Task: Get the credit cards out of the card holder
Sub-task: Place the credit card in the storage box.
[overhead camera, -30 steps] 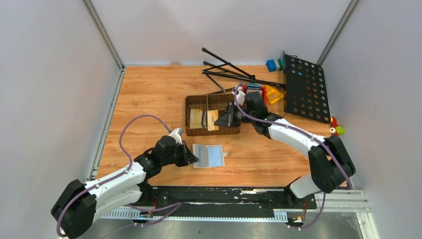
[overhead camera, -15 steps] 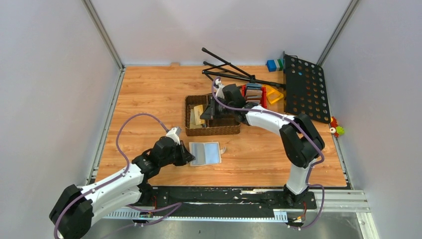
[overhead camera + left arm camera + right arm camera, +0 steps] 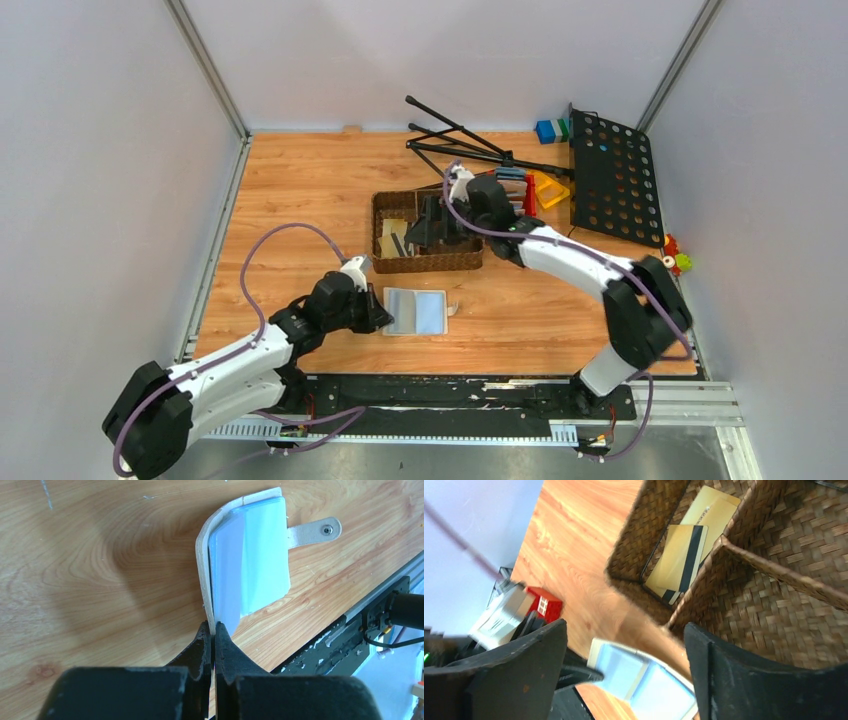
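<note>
Wood surface (image 3: 300, 190), grey walls round it. Card holder (image 3: 417, 312) lies open near the front edge, pale blue inside up, strap tab on its right side. Left gripper (image 3: 380, 320) is at the holder's left edge, touching it; can't tell from up here if it's pinching. Brown woven basket (image 3: 379, 215) sits just behind the holder. Right gripper (image 3: 425, 225) hangs over the basket's middle, hiding that part. Basket's left compartment has tan credit cards (image 3: 392, 238) + a dark strip. At the back: folded black stand (image 3: 460, 145), black perforated panel (image 3: 612, 175) on the right, blue & green blocks (image 3: 550, 130) by the wall.
</note>
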